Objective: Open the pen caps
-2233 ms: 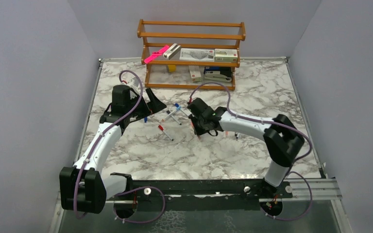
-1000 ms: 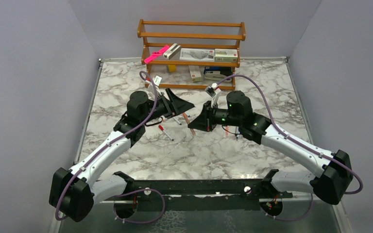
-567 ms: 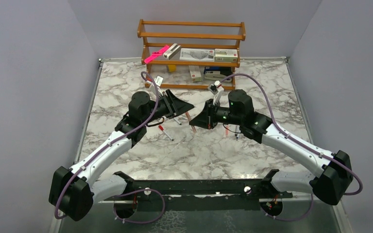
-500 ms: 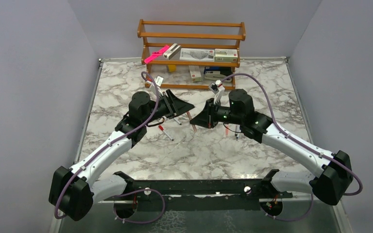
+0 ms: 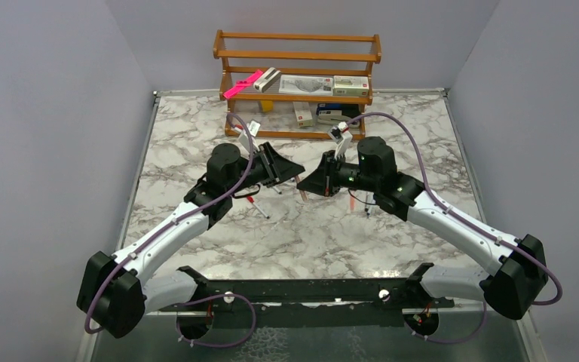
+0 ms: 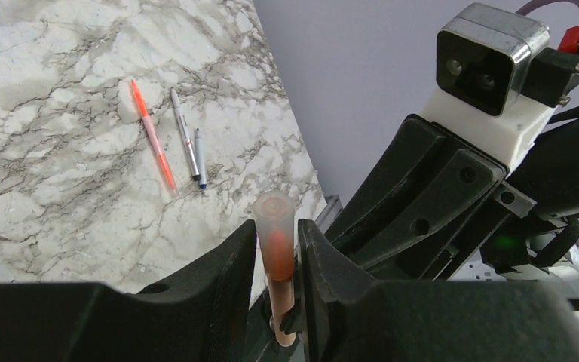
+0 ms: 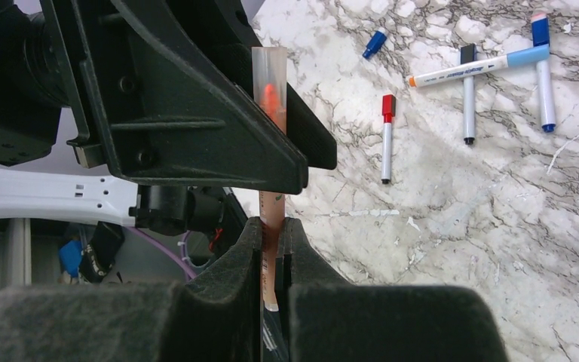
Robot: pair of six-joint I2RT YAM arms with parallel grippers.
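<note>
Left gripper [image 6: 277, 235]: jaws drawn narrow around the orange pen cap [image 6: 274, 219], a finger on each side but not yet touching it, placed so, by my reading, to draw it off along the barrel. Orange pen cap: short translucent sleeve, orange nib showing through it, seated on the end of the orange pen [image 7: 271, 205], raised above the marble table [image 7: 497, 226]. Right gripper [image 7: 272, 232]: clamped tight on the barrel short of the cap, evidently as the anchor for that pull.

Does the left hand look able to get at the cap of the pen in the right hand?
Probably yes: the cap stands clear above the right hand, between the fingers of the left hand.
</note>
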